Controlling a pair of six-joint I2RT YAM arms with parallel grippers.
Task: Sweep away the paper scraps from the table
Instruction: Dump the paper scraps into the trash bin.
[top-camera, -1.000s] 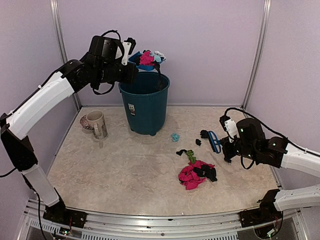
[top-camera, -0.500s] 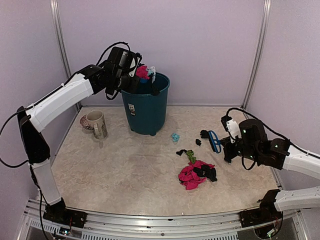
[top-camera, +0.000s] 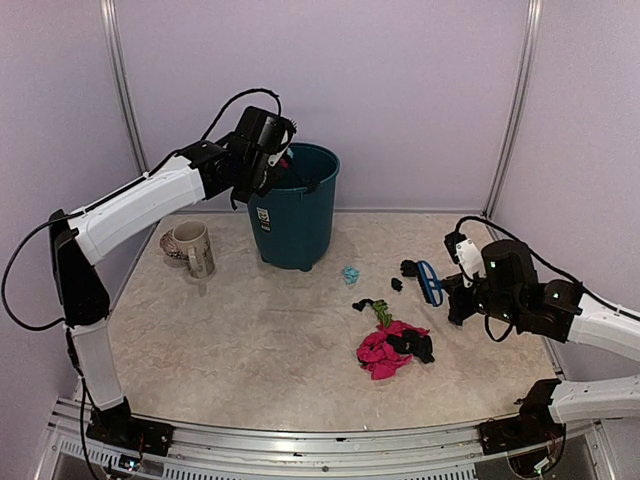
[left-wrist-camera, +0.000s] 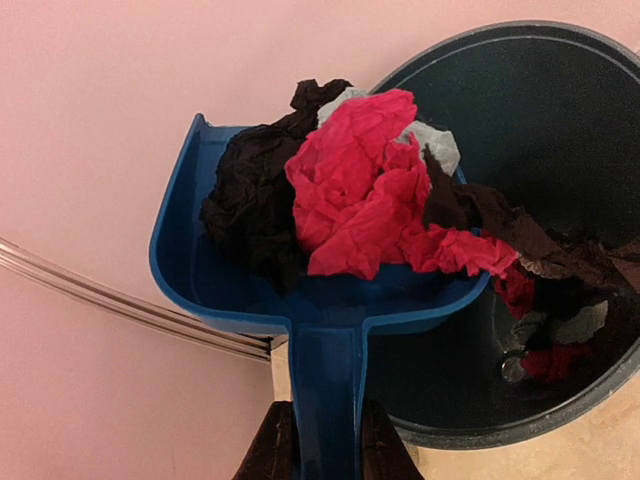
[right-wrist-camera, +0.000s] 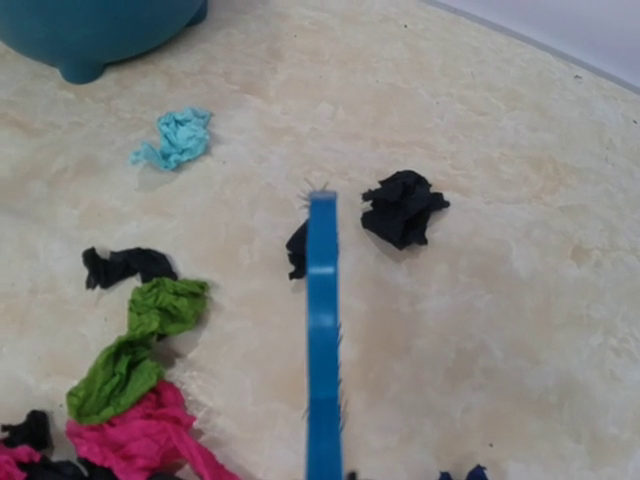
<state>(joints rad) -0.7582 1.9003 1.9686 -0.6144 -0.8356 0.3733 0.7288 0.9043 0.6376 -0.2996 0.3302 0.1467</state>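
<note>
A heap of paper scraps (top-camera: 388, 350), mostly pink with some black, lies on the table (top-camera: 250, 340) right of the middle, towards its front edge. A green strip (top-camera: 382, 312) and a small black bit (top-camera: 362, 304) lie just beyond it.

Near the right edge the right gripper (top-camera: 452, 292) is clenched on a blue brush (right-wrist-camera: 322, 330), which is held low over the table. Just past the brush's tip lie two more black scraps (right-wrist-camera: 403, 208), and a light teal scrap (right-wrist-camera: 175, 138) sits further left, near the foot of the bin.

A mug (top-camera: 190, 248) stands near the left edge. The teal bin (top-camera: 295, 215) stands close to the far edge, left of centre.

Above the bin's left rim the left gripper (left-wrist-camera: 325, 452) grasps the handle of a blue dustpan (left-wrist-camera: 215, 285). Pink, black and pale scraps (left-wrist-camera: 360, 200) are heaped in the pan, some hanging out over the bin's mouth. More scraps (left-wrist-camera: 555, 330) lie inside the bin.
</note>
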